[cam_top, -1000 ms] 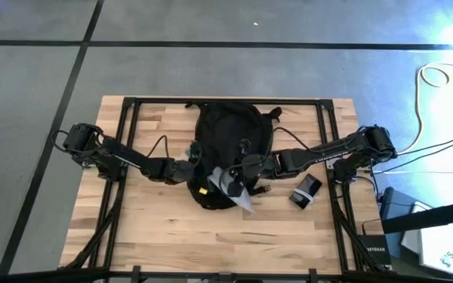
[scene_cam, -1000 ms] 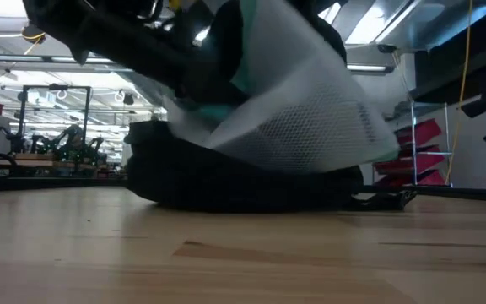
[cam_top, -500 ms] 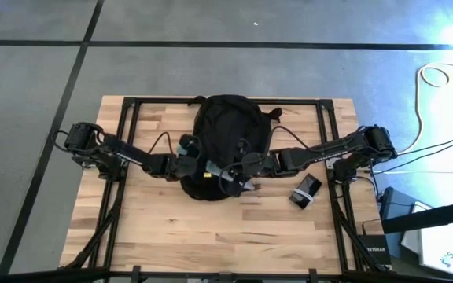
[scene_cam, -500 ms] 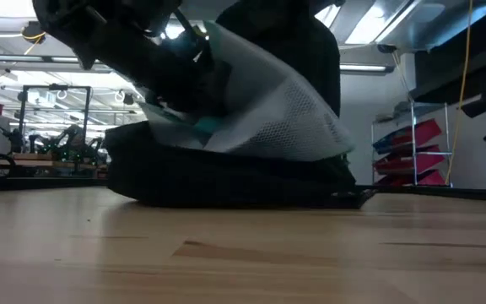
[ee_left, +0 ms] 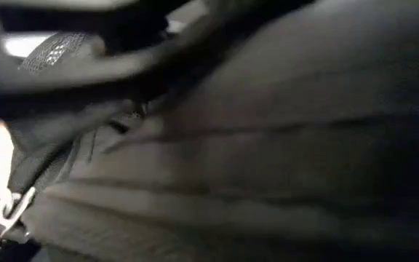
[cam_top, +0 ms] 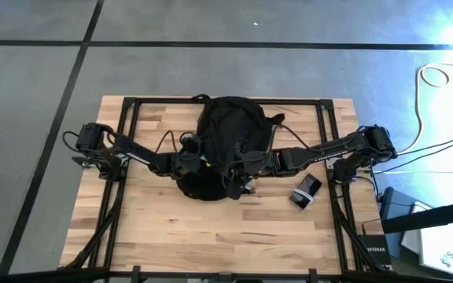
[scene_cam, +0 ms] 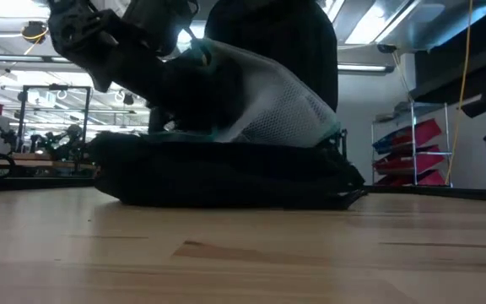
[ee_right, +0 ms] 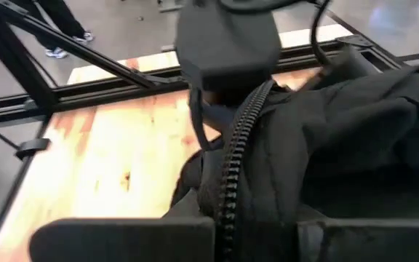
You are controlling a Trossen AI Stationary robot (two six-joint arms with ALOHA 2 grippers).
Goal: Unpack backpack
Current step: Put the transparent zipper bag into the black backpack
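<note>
The black backpack point(cam_top: 225, 141) lies flat on the middle of the wooden table; in the low view it is a low dark mound point(scene_cam: 226, 173). A clear mesh pouch with a teal edge point(scene_cam: 281, 105) slants above it. My left gripper point(cam_top: 198, 162) is shut at the pouch's end, over the backpack's near left part. My right gripper point(cam_top: 239, 170) is shut on the backpack's zipper edge at its near right part. From above, the arms and black fabric hide nearly all of the pouch. My left gripper holds the pouch by its end point(scene_cam: 202, 84); the dark fingers and the arm hide the place of contact. The pouch slants down from the gripper, its lower edge point(scene_cam: 306, 142) on the backpack's top. My right gripper pinches the backpack's zipper edge point(ee_right: 222, 200) between its two fingers. It comes from the table's right, pointing slightly down, and the zipper runs on away from the fingers. The fabric is raised there, while the backpack's body stays on the table.
A small black device point(cam_top: 306, 191) lies on the table to the right of the backpack. Black frame rails point(cam_top: 124, 141) run along the table's sides. Bare wood point(cam_top: 211, 236) lies toward the near edge.
My left gripper has gone down and toward the backpack's middle while rolling. The pouch, which stuck out over the backpack's near edge, has tipped lower and been drawn in over the backpack. The backpack's near part has flattened.
</note>
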